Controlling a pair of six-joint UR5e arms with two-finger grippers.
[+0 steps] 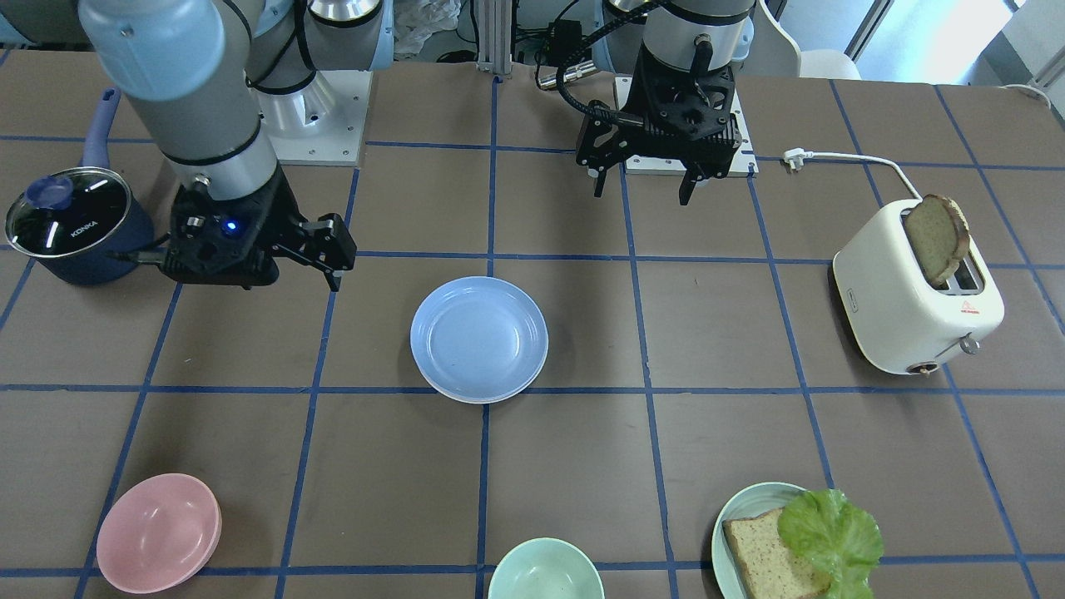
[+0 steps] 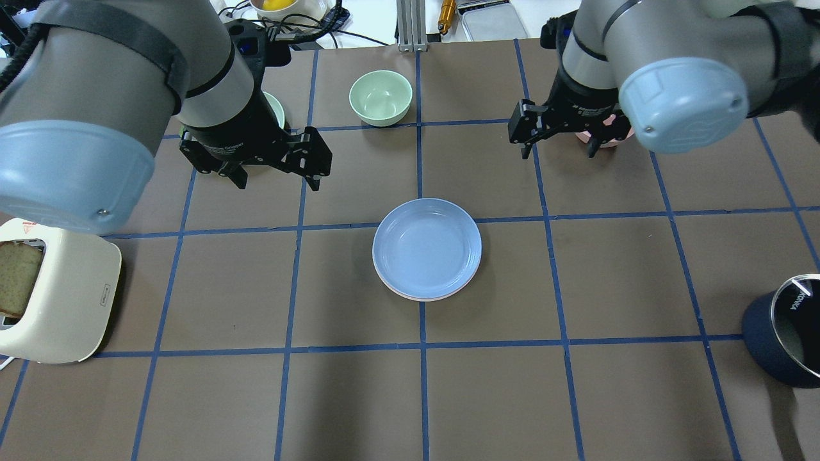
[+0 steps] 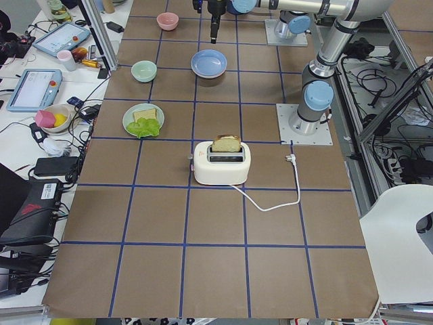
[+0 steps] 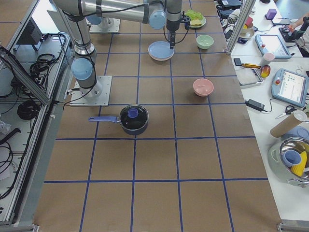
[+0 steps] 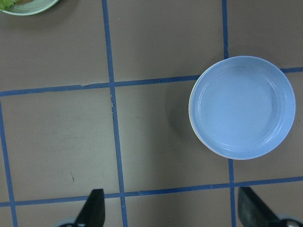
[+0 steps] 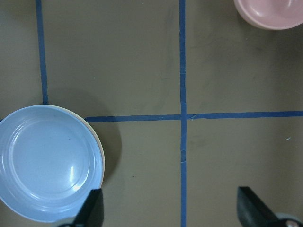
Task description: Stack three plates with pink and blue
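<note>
A light blue plate lies at the table's middle, on top of a stack. It also shows in the overhead view and both wrist views. Under it only thin edges show: a pinkish rim and a cream rim. My left gripper is open and empty, held above the table to the stack's left, apart from it. My right gripper is open and empty, above the table to the stack's right.
A small pink bowl sits under the right arm's side. A pale green bowl and a teal plate with bread and lettuce lie along the far edge. A cream toaster stands at the left, a dark blue pot at the right.
</note>
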